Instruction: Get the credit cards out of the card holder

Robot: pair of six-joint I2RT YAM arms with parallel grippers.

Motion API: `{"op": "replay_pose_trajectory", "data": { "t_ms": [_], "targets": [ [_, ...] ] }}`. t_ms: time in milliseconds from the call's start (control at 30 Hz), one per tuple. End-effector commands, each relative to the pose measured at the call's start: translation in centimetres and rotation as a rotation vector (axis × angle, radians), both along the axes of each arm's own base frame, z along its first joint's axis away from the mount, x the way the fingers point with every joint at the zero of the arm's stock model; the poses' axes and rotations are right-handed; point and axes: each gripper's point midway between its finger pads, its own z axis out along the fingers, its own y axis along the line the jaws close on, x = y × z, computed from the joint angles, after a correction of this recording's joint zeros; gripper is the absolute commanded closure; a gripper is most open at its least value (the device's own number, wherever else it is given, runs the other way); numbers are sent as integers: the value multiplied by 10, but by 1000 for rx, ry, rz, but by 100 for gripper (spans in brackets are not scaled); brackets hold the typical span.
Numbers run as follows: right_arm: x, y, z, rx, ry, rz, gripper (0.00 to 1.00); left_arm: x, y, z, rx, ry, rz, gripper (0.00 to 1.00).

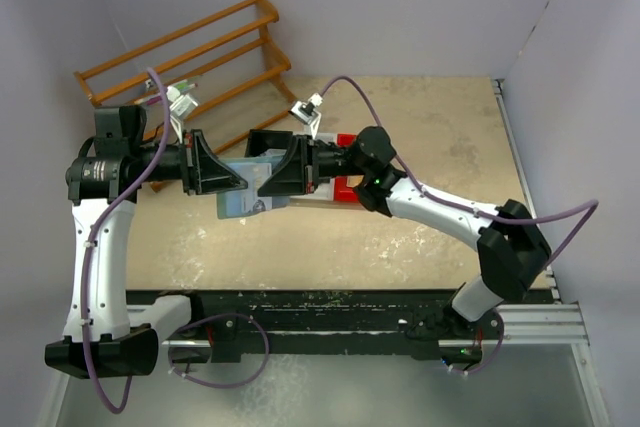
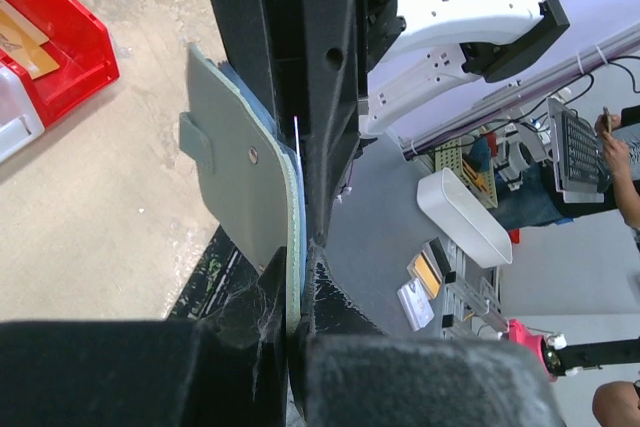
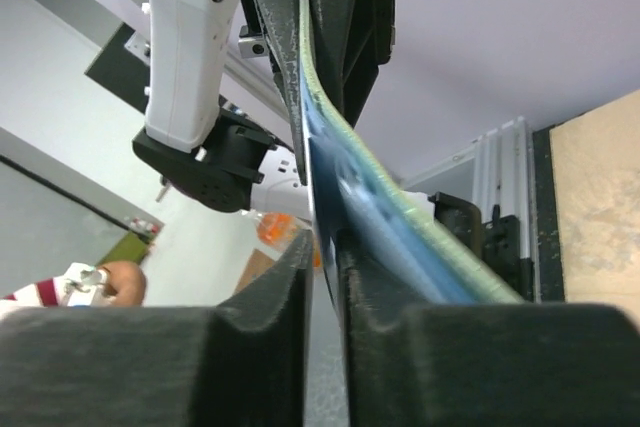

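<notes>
Card holder (image 1: 238,207): edge-on, long axis spanning from my left gripper (image 1: 238,182), clamped on it, to my right gripper (image 1: 267,181), which is closing on it.

Wooden rack (image 1: 190,67), slatted, sits askew at the far-left corner of the beige, mottled surface (image 1: 440,137). Plain pale lilac-grey walls (image 1: 400,7) rise directly behind the rack and along the side opposite it. A metal rail (image 1: 528,197) edges the surface on that opposite side. Lighting is even, shadows soft.
</notes>
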Motion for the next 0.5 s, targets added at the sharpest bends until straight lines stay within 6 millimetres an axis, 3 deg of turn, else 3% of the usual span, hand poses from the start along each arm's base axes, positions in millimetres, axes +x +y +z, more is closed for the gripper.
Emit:
{"op": "replay_pose_trajectory", "data": {
  "t_ms": [0, 67, 200, 300, 467],
  "targets": [
    [-7, -6, 27, 90, -43, 23, 92, -6, -1, 12, -2, -89, -17, 100],
    [-3, -14, 27, 86, -47, 14, 100, -2, 2, 8, 34, -98, 10, 100],
    [17, -37, 14, 24, -55, -69, 100, 32, 23, -13, 241, -136, 192, 100],
    [37, -53, -7, -61, -47, -160, 100, 55, 46, -26, 393, -167, 324, 100],
    [77, -65, -50, -275, -51, -340, 100, 61, 54, -16, 435, -232, 379, 100]
  ]
}}
